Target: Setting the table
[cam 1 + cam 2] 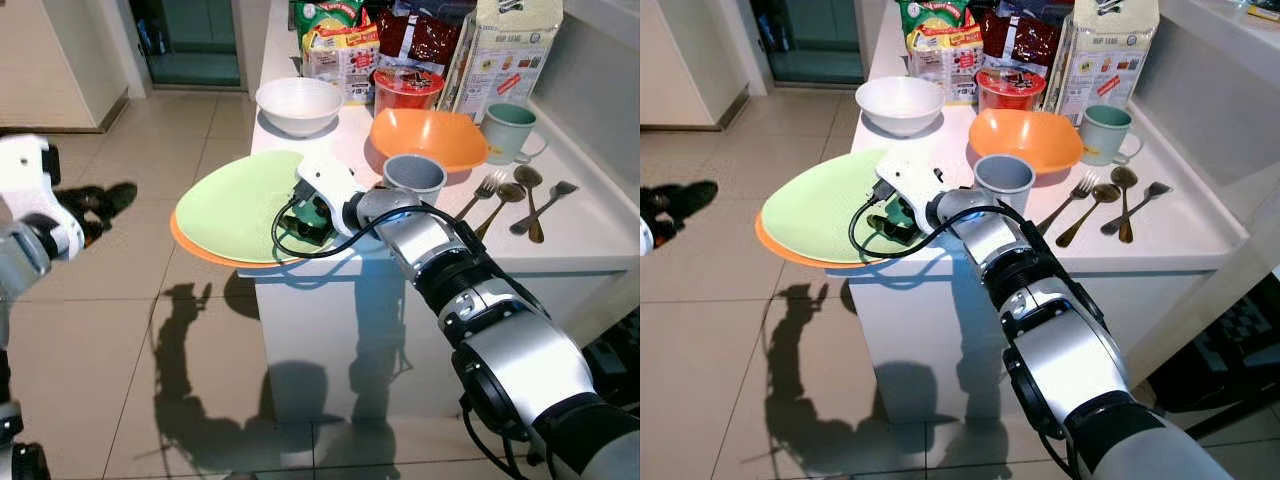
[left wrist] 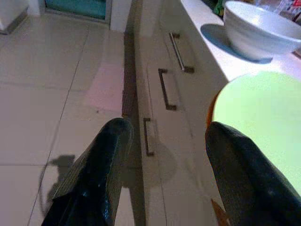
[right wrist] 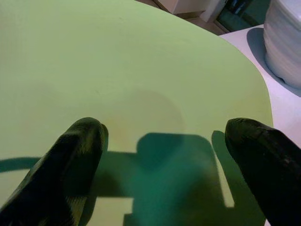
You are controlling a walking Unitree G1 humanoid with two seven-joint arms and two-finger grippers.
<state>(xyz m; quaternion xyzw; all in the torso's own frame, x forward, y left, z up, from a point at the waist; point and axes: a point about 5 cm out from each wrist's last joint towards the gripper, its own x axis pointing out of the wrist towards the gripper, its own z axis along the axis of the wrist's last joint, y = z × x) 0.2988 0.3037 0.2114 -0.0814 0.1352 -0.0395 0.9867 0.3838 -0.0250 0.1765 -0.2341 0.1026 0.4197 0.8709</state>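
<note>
A light green plate [image 1: 240,205] lies on an orange plate [image 1: 196,248], and both overhang the left edge of the white counter [image 1: 590,235]. My right gripper [image 1: 302,222] hovers just above the near right part of the green plate. In the right wrist view it [image 3: 164,136] is open, its two black fingers [image 3: 75,150] spread over the plate's surface with nothing between them. My left arm [image 1: 35,200] is out over the floor, left of the plates. In the left wrist view the left gripper [image 2: 164,136] is open and empty, with the green plate [image 2: 263,127] just beyond one finger.
On the counter stand a white bowl [image 1: 299,104], an orange bowl [image 1: 428,137], a grey cup [image 1: 413,177], a mint mug [image 1: 508,131] and forks and spoons [image 1: 520,195]. Food packs [image 1: 345,40] and a carton [image 1: 505,50] line the back. Drawer handles [image 2: 164,89] face the tiled floor.
</note>
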